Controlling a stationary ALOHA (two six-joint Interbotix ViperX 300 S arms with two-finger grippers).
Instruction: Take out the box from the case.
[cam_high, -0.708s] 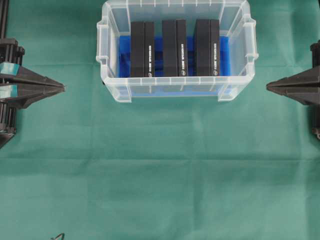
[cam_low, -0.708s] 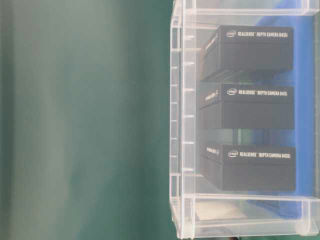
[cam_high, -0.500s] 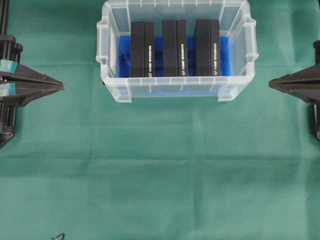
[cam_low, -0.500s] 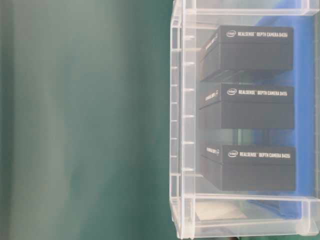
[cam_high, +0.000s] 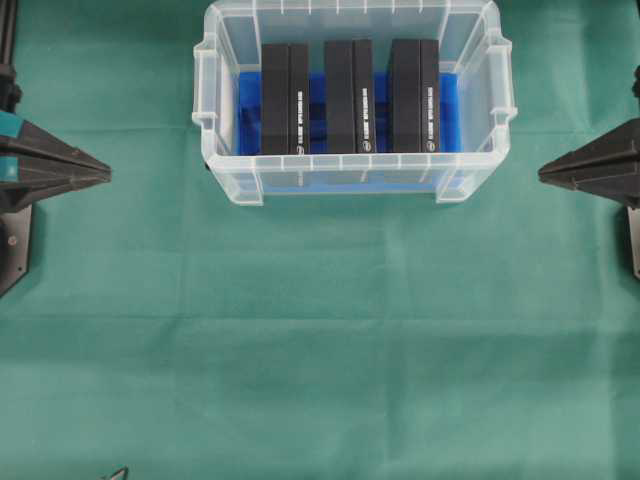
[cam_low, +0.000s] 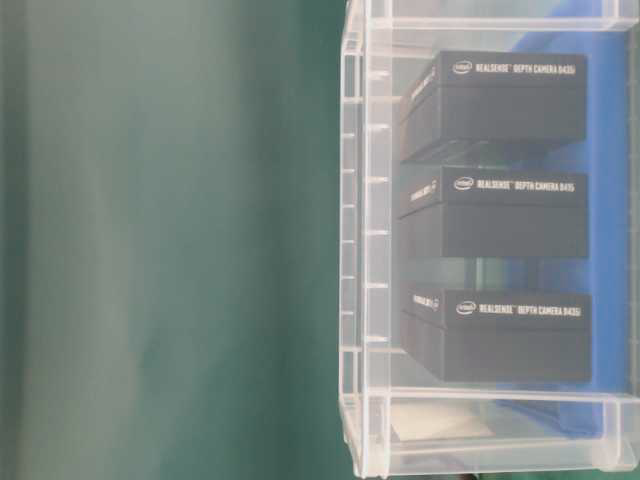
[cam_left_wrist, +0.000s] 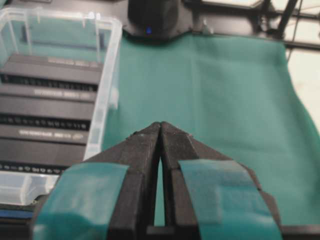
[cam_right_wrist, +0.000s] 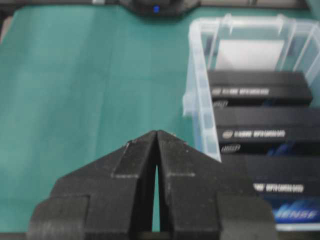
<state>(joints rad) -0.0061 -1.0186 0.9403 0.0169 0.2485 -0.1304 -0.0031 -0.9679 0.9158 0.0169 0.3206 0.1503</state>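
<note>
The case (cam_high: 352, 182) with three black boxes (cam_high: 353, 96) sits between both pressed-together tools (cam_high: 108, 174) (cam_high: 541, 173), touching neither.

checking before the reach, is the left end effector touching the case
Apart. The overhead view shows green cloth between the left end effector and the case.

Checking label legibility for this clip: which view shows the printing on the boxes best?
The table-level view: the boxes show readable white lettering through the case wall. Overhead shows only tiny text on their top edges; both wrist views blur it.
</note>
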